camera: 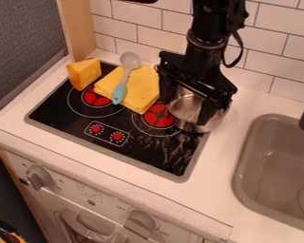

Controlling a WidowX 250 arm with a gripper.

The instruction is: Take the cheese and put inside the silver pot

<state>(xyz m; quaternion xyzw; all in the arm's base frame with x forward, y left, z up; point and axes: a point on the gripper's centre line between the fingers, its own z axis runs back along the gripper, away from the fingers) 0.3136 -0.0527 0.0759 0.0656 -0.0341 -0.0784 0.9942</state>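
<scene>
Cheese wedge (85, 73) sits well apart from spread gripper (184, 112)
We count one wedge, one silver pot (194, 127) (under the gripper), one spoon (130, 60), one yellow cloth (142, 89).

Cheese (85, 74): is being displayed beside the yellow cloth (144, 90)
Spoon (120, 90): is being supported by the cloth
Silver pot (214, 124): is being overhung by the gripper (186, 112), fingers being held apart

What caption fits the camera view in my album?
Black robot gripper over the silver pot, cheese wedge on the stove's far side.
</scene>
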